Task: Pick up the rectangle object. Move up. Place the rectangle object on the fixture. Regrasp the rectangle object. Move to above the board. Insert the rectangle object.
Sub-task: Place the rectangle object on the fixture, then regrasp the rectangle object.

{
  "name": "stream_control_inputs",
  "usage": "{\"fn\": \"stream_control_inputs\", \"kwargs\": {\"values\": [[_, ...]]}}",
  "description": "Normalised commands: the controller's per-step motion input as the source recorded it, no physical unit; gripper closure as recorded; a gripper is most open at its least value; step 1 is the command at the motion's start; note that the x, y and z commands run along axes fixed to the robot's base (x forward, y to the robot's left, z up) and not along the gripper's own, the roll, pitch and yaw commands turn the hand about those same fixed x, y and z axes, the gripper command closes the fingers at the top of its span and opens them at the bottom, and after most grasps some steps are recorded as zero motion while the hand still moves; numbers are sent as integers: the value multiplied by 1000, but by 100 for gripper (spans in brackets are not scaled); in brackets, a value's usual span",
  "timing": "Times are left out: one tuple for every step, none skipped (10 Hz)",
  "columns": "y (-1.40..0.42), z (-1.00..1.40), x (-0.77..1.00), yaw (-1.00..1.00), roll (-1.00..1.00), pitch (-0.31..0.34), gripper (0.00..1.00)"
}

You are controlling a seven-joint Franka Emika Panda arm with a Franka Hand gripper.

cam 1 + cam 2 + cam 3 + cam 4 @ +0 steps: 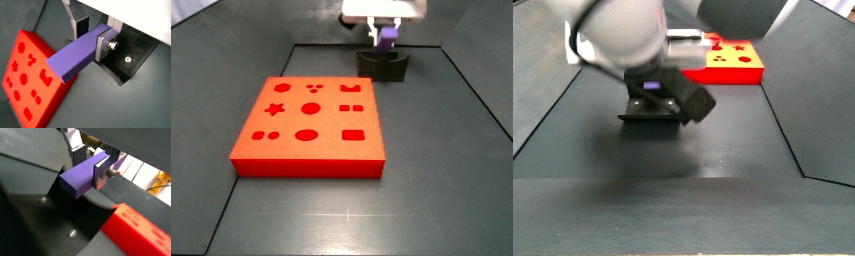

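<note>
My gripper [92, 45] is shut on one end of the purple rectangle object [73, 57]. One silver finger [101, 46] lies flush against the block's side, and the dark pad of the other finger shows behind it. Both wrist views show this grip [89, 175]. In a side view the gripper [386, 26] hangs right over the dark fixture [385, 66], and the block [386, 38] reaches down to the fixture's top. I cannot tell whether it rests there. The red board [311, 125] lies close to the fixture. It also shows in a wrist view [27, 80].
The dark floor [438, 200] has raised edges on both sides. In a side view the arm's grey body [633, 35] hides most of the gripper, and the fixture [651, 112] stands below it with the board [734, 62] behind. Light-coloured items [143, 170] lie beyond the floor's edge.
</note>
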Motion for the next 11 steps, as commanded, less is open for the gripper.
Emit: {"fn": "stream_control_inputs", "kwargs": {"values": [[96, -672, 137, -149, -136, -26, 100], [73, -434, 108, -119, -127, -44, 100], [62, -322, 99, -103, -120, -49, 100], [-500, -167, 0, 0, 0, 0, 100], [0, 0, 0, 0, 0, 0, 0], [0, 1000, 0, -71, -39, -48, 0], [-1, 1000, -3, -68, -39, -46, 0], [5, 1000, -22, -41, -20, -36, 0], [-1, 1000, -32, 0, 22, -25, 0], [1, 1000, -36, 10, 34, -16, 0], [2, 933, -40, 19, 40, 1, 0]]}}
